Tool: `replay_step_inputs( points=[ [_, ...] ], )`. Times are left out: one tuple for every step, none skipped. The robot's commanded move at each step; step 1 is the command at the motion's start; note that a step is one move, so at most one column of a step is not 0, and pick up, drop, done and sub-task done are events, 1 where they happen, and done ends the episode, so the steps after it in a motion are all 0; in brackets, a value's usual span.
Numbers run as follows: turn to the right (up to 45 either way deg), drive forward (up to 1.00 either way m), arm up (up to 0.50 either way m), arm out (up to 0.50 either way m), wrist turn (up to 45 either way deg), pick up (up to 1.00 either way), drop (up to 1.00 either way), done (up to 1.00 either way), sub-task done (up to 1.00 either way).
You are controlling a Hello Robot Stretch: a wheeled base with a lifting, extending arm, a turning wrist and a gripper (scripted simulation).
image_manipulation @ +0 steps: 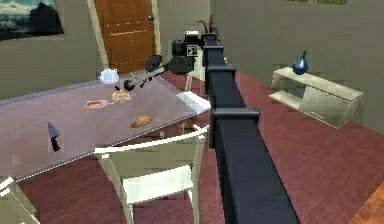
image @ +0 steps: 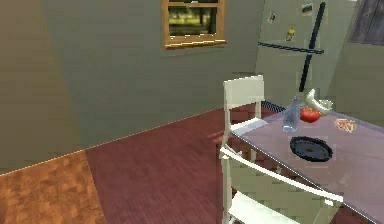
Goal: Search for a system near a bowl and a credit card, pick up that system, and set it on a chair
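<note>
claw: gripper (image_manipulation: 180, 54) reached left over the table's (image_manipulation: 30, 120) far end; couldn't tell if it held anything
system: not identifiable; dark shapes at far table edge were the gripper's fingertips
containers: dark round dish (image: 312, 148) on table, contents unclear

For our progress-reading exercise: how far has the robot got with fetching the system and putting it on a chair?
Looks done: perhaps the search; the arm reaches out beside the table. In hand: the gripper shows by a dark boxy shape, so whether it holds anything can't be told. Left: the white chair has a bare seat, so placing remains.
</note>
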Motion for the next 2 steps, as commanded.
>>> replay_step_inputs(
  points=[
    [0.0,0.0,0.0,0.0,0.0,0.0,1.0,0.0,0.0],
    [0.0,0.0,0.0,-0.1,0.0,0.0,0.0,0.0,0.0]
  ],
)
